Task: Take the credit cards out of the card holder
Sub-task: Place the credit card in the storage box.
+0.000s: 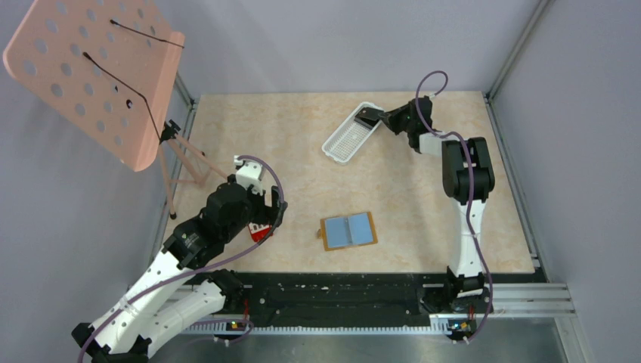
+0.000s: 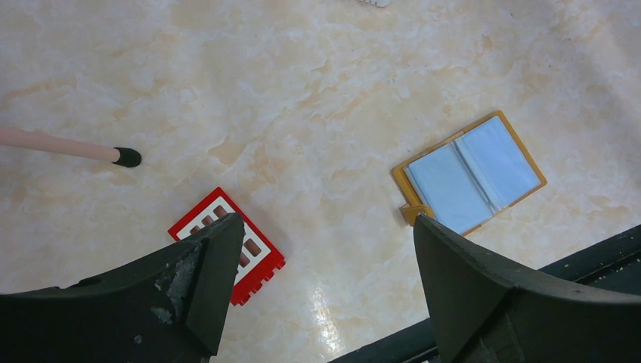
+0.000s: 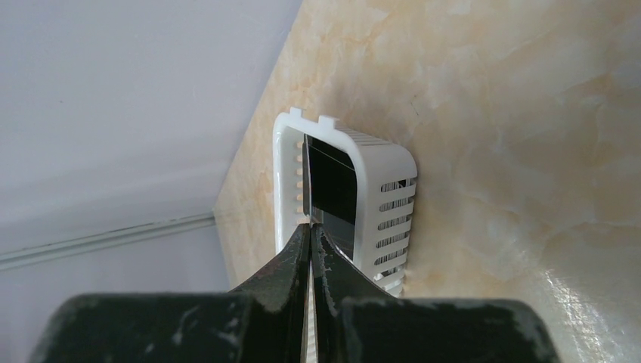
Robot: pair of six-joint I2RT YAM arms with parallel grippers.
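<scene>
Far left: pink perforated music stand (image 1: 83, 68), its legs on the worktop (image 1: 423, 189). Left end effector (image 2: 326, 224) hangs above the near-left worktop, jaws spread wide, holding nothing. A red slotted piece (image 2: 227, 246) lies flat under its left finger; can't tell whether they touch. A folder (image 1: 348, 230) is front-centre on the worktop, lying flat and open, blue-grey panels up, tan border, tab on its left edge. It is apart from both arms. Can't tell if its pockets hold cards. White slotted tray (image 3: 389, 204) sits far centre-right, angled. Right end effector (image 3: 308, 231) is at the tray's far end, jaws pinched closed at the raised flap of the card (image 3: 332, 185) holder, which lies inside the tray and looks dark from the wrist view.
</scene>
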